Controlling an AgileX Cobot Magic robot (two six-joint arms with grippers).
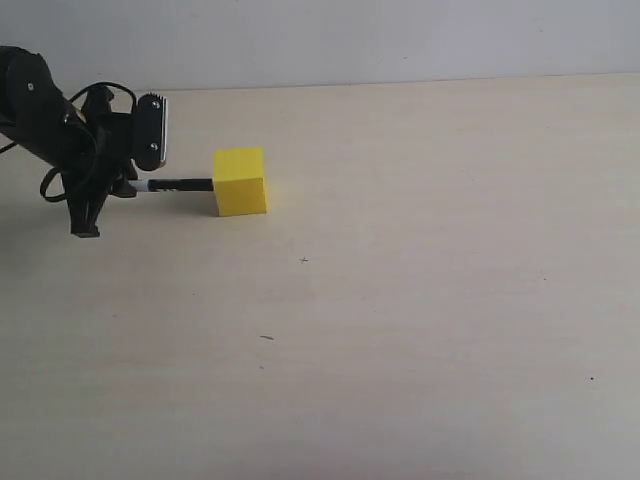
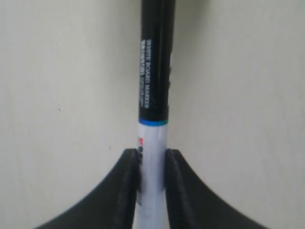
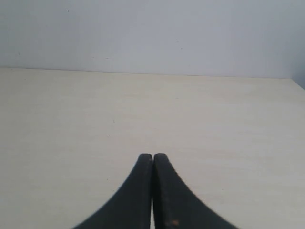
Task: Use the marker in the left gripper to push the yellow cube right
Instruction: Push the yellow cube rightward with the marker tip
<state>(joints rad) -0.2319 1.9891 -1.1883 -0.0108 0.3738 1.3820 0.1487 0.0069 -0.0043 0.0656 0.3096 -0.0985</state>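
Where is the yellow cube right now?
In the exterior view, the cube sits on the table, upper left, just right of the left gripper; the marker appears to touch its left face with its black end.

1. The right gripper [image 3: 152, 160] has its two black fingers [image 3: 138, 191] pressed together along their inner edges, tips touching.
2. Ahead of the jaws and to both sides of them lies a pale wooden table [image 3: 143, 109].
3. Beyond the table's far edge stands a plain light grey wall [image 3: 152, 33].

Cube [image 1: 240, 181] on table [image 1: 420, 330], marker [image 1: 185, 185] touching its left face, left claw [image 1: 138, 186] further left
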